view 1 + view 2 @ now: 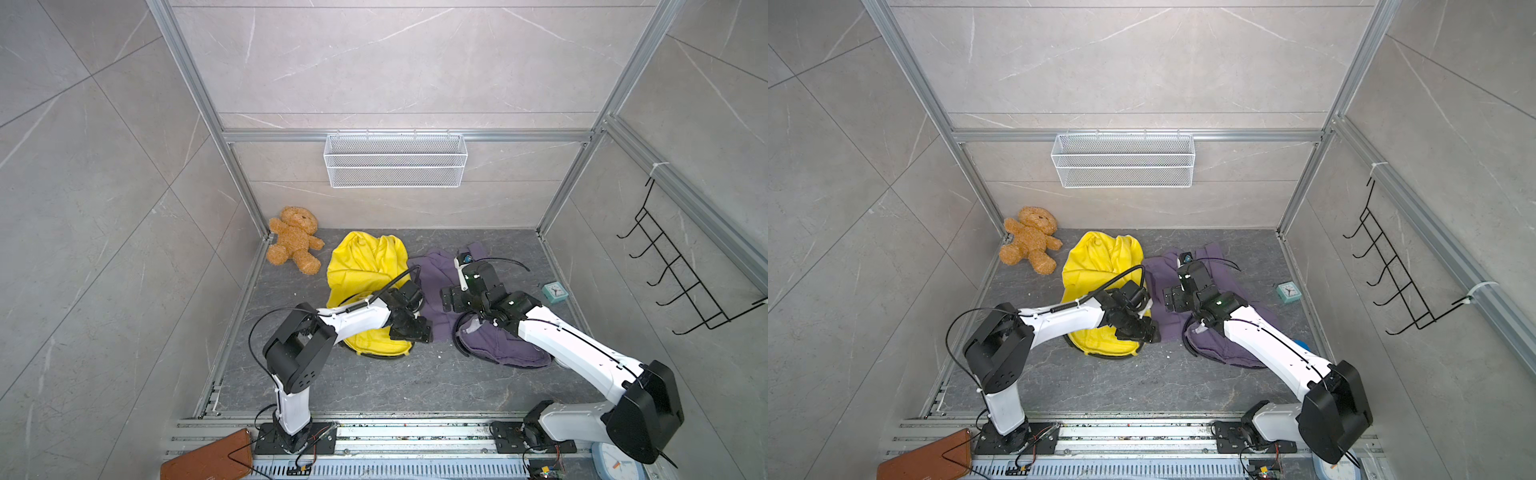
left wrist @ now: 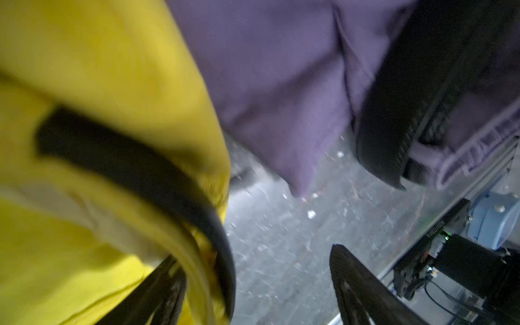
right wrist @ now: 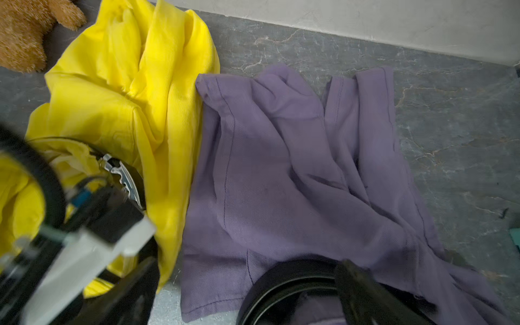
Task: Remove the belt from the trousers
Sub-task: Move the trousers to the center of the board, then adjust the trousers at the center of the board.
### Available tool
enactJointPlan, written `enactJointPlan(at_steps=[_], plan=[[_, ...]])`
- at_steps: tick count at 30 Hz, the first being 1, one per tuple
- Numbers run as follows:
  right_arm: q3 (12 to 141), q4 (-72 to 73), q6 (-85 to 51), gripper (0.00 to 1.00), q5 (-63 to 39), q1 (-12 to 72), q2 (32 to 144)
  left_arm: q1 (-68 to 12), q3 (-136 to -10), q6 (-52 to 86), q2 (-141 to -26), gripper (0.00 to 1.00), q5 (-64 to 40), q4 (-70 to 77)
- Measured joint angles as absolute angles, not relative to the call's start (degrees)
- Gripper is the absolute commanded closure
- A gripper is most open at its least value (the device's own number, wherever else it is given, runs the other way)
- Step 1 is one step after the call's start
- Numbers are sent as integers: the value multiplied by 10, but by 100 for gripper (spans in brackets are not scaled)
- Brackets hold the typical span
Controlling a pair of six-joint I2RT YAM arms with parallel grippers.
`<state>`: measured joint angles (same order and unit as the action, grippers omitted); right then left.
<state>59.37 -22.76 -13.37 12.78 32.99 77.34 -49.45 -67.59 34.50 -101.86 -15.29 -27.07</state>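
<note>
Black belt (image 2: 135,168), the first of two, runs through the waistband of the crumpled yellow trousers (image 1: 365,270). We see its silver buckle (image 3: 121,174) lying on that waistband in the right wrist view. We find the left end effector (image 2: 254,253) low over the near end of the yellow trousers, at the waist. Its fingers (image 2: 357,281) stand wide apart, and the belt and waistband edge pass between them, close against one finger, with nothing pinched.

Just to the robot's right of the yellow trousers, touching them along one leg, lie the rumpled purple trousers (image 3: 281,168), with a second black belt (image 3: 295,271) looped at their waist. The right end effector (image 3: 247,263) hangs above them, beside the yellow trousers, its jaws spread fully and holding nothing. The second belt's loop shows between its two fingers.

Both pairs rest on the dark grey marbled desk (image 1: 374,386). Beyond the far left corner of the yellow trousers, a brown plush teddy bear (image 1: 293,241) lies sprawled in the corner of the desk. Well to the right of the yellow trousers, past the purple pair, sits a small teal square clock (image 1: 555,291). High on the back wall behind the yellow trousers hangs a white wire-mesh basket (image 1: 395,162).
</note>
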Motion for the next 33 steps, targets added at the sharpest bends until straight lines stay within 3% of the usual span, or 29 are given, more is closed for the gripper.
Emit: enactJointPlan(at_steps=[8, 12, 17, 23, 29, 31, 33], plan=[[596, -183, -119, 0, 4, 335, 840, -473, -594, 394, -720, 13, -10, -355], [608, -157, -40, 0, -51, 376, 898, -420, -591, 384, -635, 13, 65, -410], [658, -153, 64, 8, -81, 416, 982, -324, -570, 342, -638, 13, 116, -435], [711, -147, 128, 21, -48, 417, 1058, -245, -540, 296, -665, 13, 102, -412], [774, -162, 162, 29, -49, 417, 1133, -221, -541, 269, -696, 13, 80, -379], [775, -164, 170, 42, -40, 417, 1147, -221, -541, 265, -707, 13, 69, -368], [775, -166, 178, 69, -34, 417, 1156, -221, -541, 261, -713, 13, 59, -359]])
